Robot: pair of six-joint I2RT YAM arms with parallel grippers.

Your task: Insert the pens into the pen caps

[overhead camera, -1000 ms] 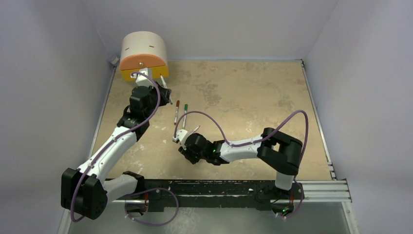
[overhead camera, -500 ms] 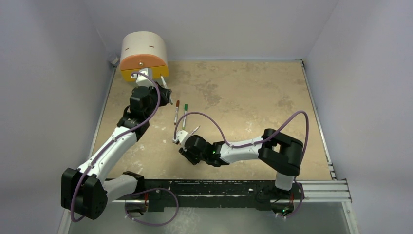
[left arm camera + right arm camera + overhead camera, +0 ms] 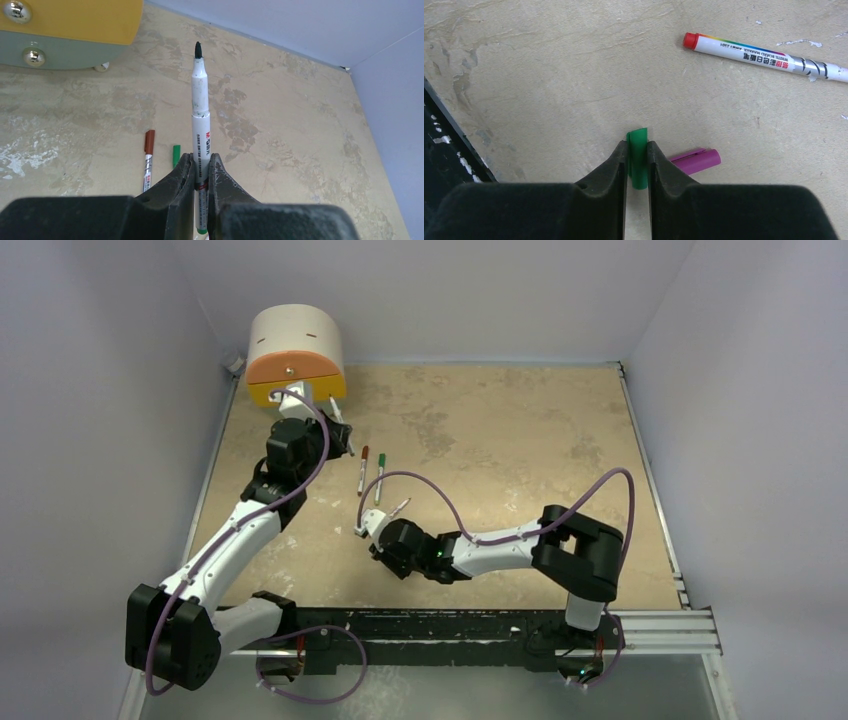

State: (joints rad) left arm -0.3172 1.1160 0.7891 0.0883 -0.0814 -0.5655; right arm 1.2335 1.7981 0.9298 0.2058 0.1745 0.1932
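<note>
Two light, stiff plastic pieces are in hand, both smooth and likely to slip or twist if pinched off-centre. The right gripper (image 3: 638,150) is clamped across a green cap (image 3: 637,137), which sticks out past the fingertips toward 12 o'clock. A pink cap (image 3: 699,161) lies on the table (image 3: 549,75) at its 3 o'clock. The left gripper (image 3: 200,162) grips an uncapped pen (image 3: 200,95) by the barrel, well back from the tip, which points to 12 o'clock

Matt, rough mottled table (image 3: 549,75); glossy plastic pen (image 3: 200,100); smooth green cap (image 3: 638,145)
</note>
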